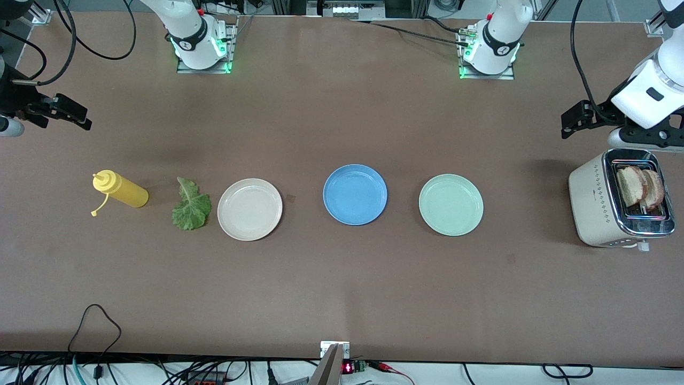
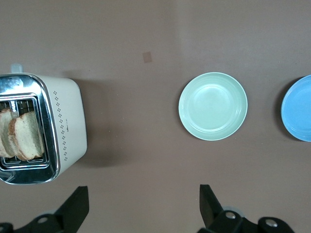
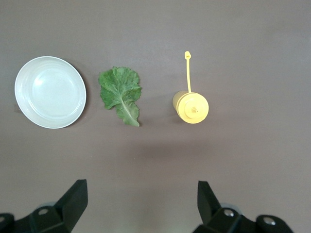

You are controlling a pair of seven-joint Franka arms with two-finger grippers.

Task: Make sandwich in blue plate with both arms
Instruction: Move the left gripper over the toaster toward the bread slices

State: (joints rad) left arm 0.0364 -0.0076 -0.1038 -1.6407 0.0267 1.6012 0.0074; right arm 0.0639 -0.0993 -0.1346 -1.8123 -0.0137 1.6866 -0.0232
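Brown table (image 1: 342, 289) holds three plates, blue plate (image 1: 355, 194) in the middle, one lettuce leaf (image 1: 190, 205), one mustard bottle (image 1: 119, 189), one toaster (image 1: 614, 208) with two bread slices (image 1: 639, 186). Left gripper (image 2: 141, 206) hangs over the table by the toaster, right gripper (image 3: 138, 204) near the bottle, both wide open, empty.

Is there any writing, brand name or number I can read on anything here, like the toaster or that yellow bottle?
None can be read.
toaster: rows of small diamond marks and a tiny dark mark on its side, too small to read.
yellow bottle: no label shows.
Red lit display at the table's near edge: too blurred to read.
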